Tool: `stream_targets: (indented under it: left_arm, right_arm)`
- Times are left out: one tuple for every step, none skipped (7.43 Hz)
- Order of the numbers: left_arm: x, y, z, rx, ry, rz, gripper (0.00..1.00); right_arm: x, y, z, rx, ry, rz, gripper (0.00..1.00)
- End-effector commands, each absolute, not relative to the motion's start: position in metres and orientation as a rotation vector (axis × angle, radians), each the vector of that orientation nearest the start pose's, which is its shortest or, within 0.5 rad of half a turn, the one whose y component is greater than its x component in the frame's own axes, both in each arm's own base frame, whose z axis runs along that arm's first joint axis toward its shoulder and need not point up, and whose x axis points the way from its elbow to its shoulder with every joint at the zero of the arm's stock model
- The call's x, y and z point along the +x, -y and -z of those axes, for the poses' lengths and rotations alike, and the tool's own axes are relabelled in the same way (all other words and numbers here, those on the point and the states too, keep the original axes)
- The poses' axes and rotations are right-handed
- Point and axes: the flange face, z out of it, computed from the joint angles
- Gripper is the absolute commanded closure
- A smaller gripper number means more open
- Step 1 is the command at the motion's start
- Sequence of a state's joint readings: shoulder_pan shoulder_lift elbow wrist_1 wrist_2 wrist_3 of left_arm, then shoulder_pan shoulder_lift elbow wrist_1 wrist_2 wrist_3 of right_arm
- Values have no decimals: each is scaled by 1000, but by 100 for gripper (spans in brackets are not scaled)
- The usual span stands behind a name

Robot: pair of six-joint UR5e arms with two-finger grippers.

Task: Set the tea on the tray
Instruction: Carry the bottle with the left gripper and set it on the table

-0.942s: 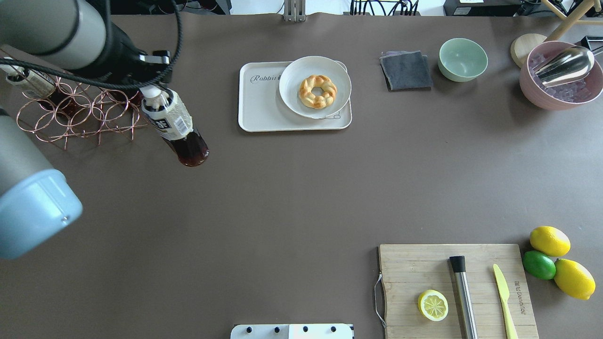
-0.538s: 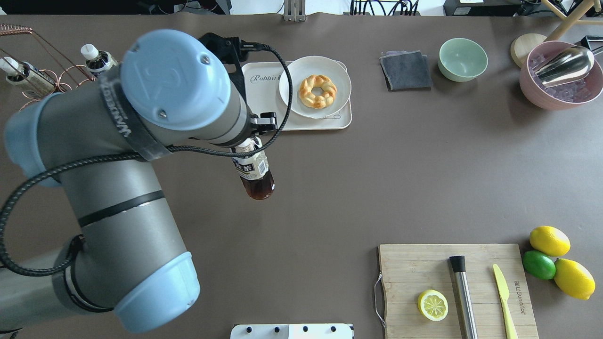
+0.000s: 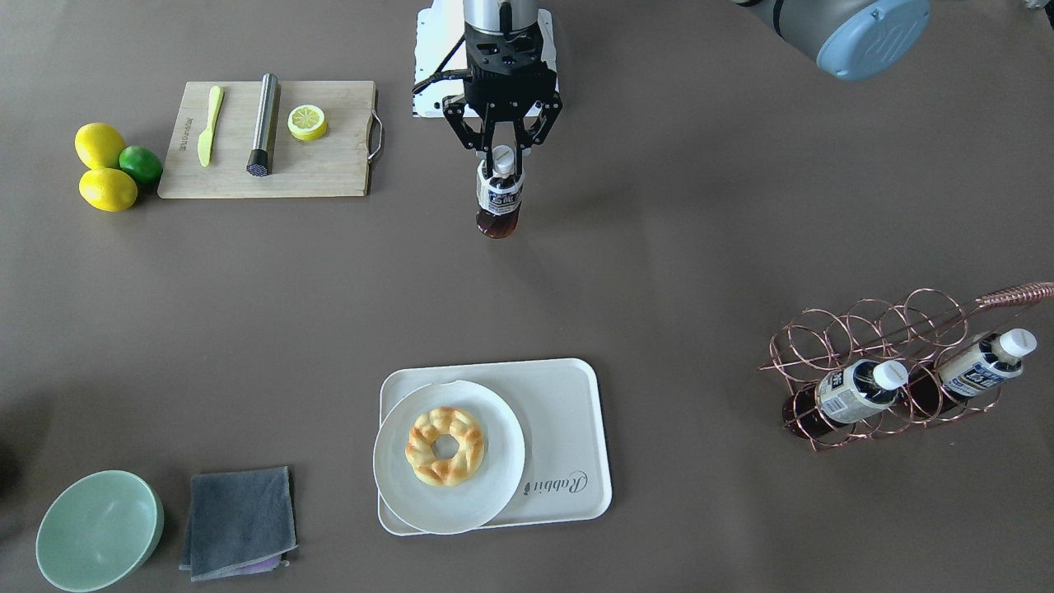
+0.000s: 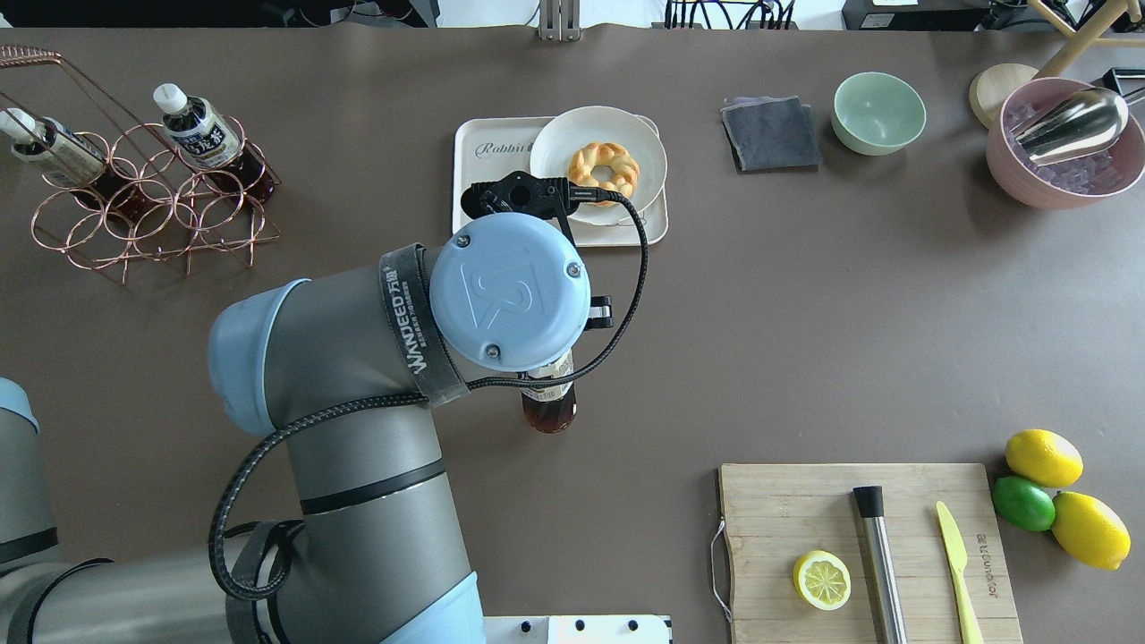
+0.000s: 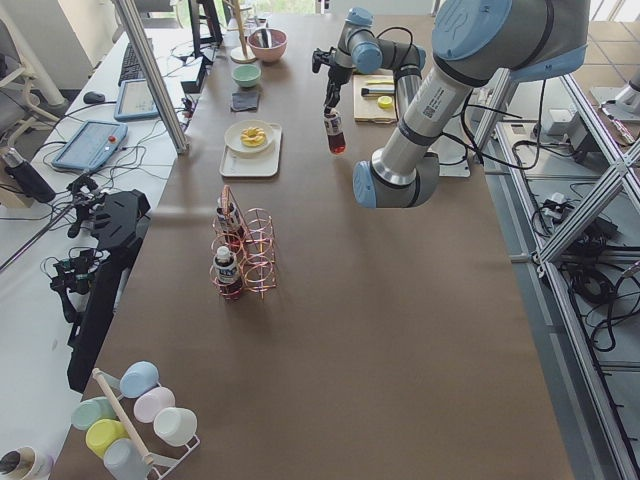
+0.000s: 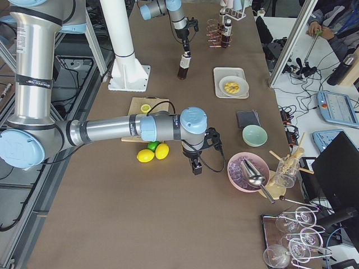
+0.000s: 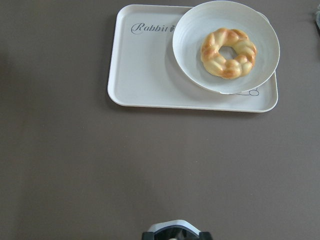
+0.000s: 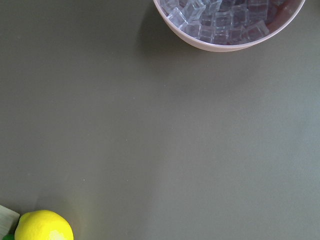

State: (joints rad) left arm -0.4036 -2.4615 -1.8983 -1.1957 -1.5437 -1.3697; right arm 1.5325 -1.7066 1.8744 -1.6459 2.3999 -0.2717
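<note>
My left gripper [image 3: 501, 155] is shut on the white cap of a tea bottle [image 3: 499, 202] and holds it upright above the table, on the robot's side of the tray. In the overhead view the wrist covers most of the bottle, and only its dark lower end [image 4: 548, 410] shows. The cream tray [image 3: 568, 412] with "Rabbit" lettering lies further out, and the left wrist view shows it ahead [image 7: 145, 70]. My right gripper [image 6: 196, 167] shows only in the exterior right view, between the lemons and the ice bowl. I cannot tell whether it is open or shut.
A white plate [image 3: 395, 486] with a braided doughnut covers part of the tray. A copper wire rack [image 3: 873, 329] holds two more bottles. A cutting board [image 3: 329, 173], lemons, a lime, a green bowl [image 3: 99, 527], a grey cloth and a pink ice bowl [image 4: 1011, 170] stand around the table.
My left arm has carried the bottle away from the wire rack, rightward and toward the robot's side, to a spot in front of the tray. The two other bottles stay in the rack.
</note>
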Motion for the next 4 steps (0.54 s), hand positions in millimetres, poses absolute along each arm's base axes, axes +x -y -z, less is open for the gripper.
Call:
stream_targets:
  left_arm:
    - [517,358,-57,271,-799,189,100]
    - [518,357,-58,271,-798,186,100]
    - [517,357,-57,271,-799,186,100]
    - [518,356,-58,270,-798,185,100]
  right_arm:
    - [43,437,-575,185,816,332,0]
    - [43,437,-575,187,815,335,0]
    - [43,437,-576,186,814,333,0]
    - [43,437,-575,189,815,337,0]
